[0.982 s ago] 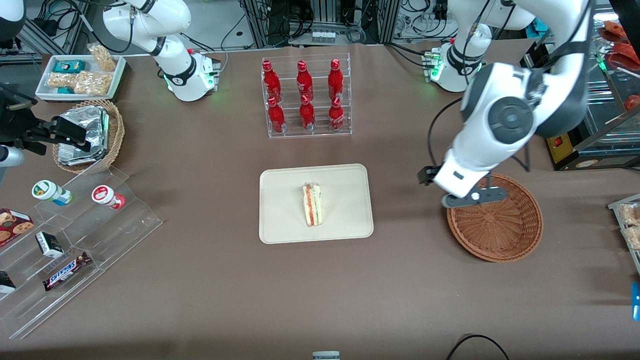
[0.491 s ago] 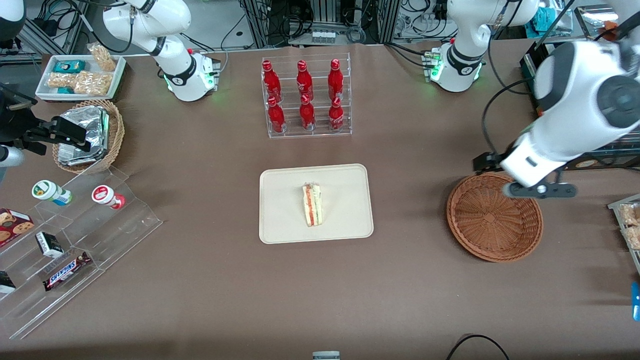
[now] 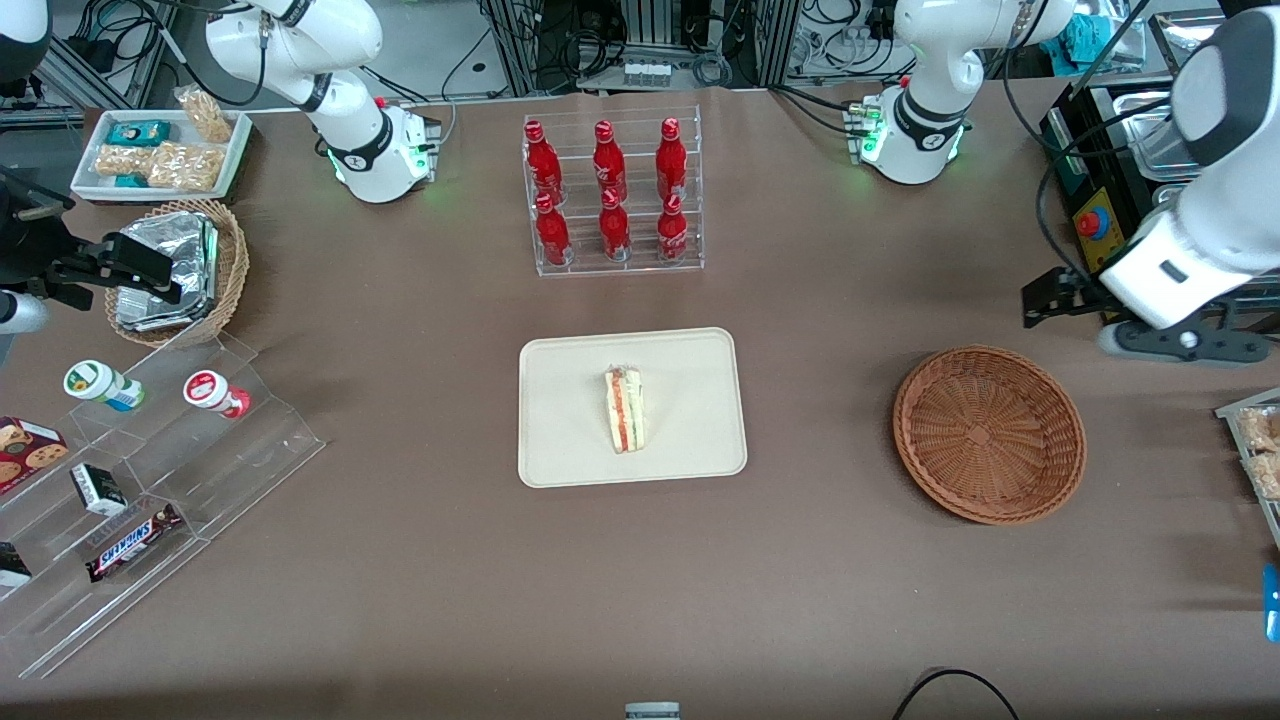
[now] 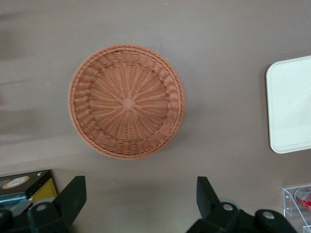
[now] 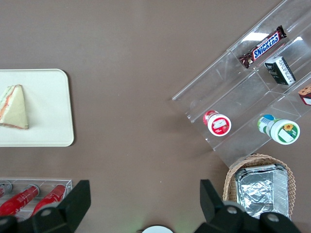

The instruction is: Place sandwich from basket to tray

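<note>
The sandwich [image 3: 625,410], a white wedge with red-orange and green layers, lies on the cream tray [image 3: 690,440] in the middle of the table; the right wrist view shows the sandwich [image 5: 13,108] on the tray [image 5: 48,131] too. The reddish-brown basket [image 3: 988,433] holds nothing and sits toward the working arm's end. My left gripper [image 3: 1180,345] hangs high, beside the basket and a little farther from the front camera, near the table's end. In the left wrist view the gripper [image 4: 140,199] is open and holds nothing, with the basket [image 4: 126,101] and a tray corner [image 4: 291,104] below.
A clear rack of red bottles [image 3: 612,195] stands farther from the front camera than the tray. Toward the parked arm's end are a tan basket of foil packets [image 3: 180,270], a white snack tray [image 3: 160,155] and a stepped acrylic shelf [image 3: 150,470]. A black box with a red button [image 3: 1095,225] stands near the gripper.
The left arm has swung from above the basket out toward the working arm's end of the table, gripper still open. The sandwich stayed on the tray.
</note>
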